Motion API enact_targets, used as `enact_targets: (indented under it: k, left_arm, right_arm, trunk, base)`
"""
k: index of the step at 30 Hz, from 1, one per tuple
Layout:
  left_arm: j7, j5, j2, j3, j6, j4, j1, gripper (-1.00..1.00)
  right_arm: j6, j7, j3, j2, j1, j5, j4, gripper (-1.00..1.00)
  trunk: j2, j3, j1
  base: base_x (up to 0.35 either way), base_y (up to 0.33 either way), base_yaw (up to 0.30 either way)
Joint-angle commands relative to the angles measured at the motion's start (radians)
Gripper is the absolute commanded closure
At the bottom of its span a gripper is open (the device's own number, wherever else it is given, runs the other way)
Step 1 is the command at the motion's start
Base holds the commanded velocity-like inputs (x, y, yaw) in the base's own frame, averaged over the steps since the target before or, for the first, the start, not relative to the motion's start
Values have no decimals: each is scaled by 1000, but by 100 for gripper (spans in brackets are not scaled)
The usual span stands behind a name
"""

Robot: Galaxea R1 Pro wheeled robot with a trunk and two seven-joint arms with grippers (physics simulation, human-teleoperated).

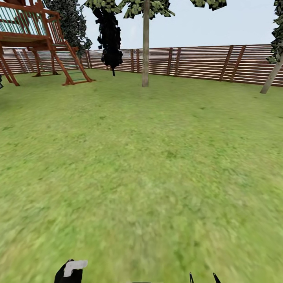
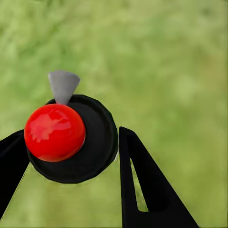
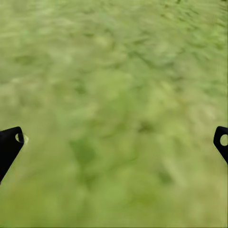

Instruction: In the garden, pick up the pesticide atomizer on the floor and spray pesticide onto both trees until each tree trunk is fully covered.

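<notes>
Grass (image 1: 149,169) lies nearest and takes up most of the head view, a blurry green lawn running from the near edge to the far boundary. Along that far side stands a brown horizontal-slat fence (image 1: 204,61), spanning the scene from left to right. At far left a red-brown wooden play structure (image 1: 35,39) with a ladder stands on the lawn in front of the fence.

One tall tree has a bare straight trunk (image 1: 146,47) rising at far centre, just in front of the fence, with blocky leaves at the top edge. A second trunk (image 1: 272,76) leans at the far right edge. A dark, near-black tree (image 1: 110,37) stands between the play structure and the centre trunk.

At the near left edge, the left gripper (image 2: 71,156) holds the pesticide atomizer (image 2: 78,140). In the left wrist view the bottle is seen end on: a round black body sits between the two black fingers (image 2: 142,185), with a glossy red ball and a small grey nozzle on its upper part. In the head view the atomizer (image 1: 72,269) shows as a dark shape with a pale piece. Both trunks are well apart from it, across the lawn.

At near right, the right gripper (image 3: 116,142) stands wide apart over bare grass, its fingertips (image 3: 9,142) at opposite edges of its wrist view with nothing between them.
</notes>
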Motion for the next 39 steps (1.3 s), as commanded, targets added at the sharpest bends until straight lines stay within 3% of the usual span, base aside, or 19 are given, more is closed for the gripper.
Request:
enact_targets:
  k: [1,39]
  left_arm:
    - [0,0,0,0,0,0,0,100]
    - [0,0,0,0,0,0,0,100]
  right_arm:
    - [0,0,0,0,0,0,0,-100]
    - [0,0,0,0,0,0,0,-100]
  trunk:
    - [0,0,0]
    - [0,0,0]
  base:
    - [341,0,0]
    - [341,0,0]
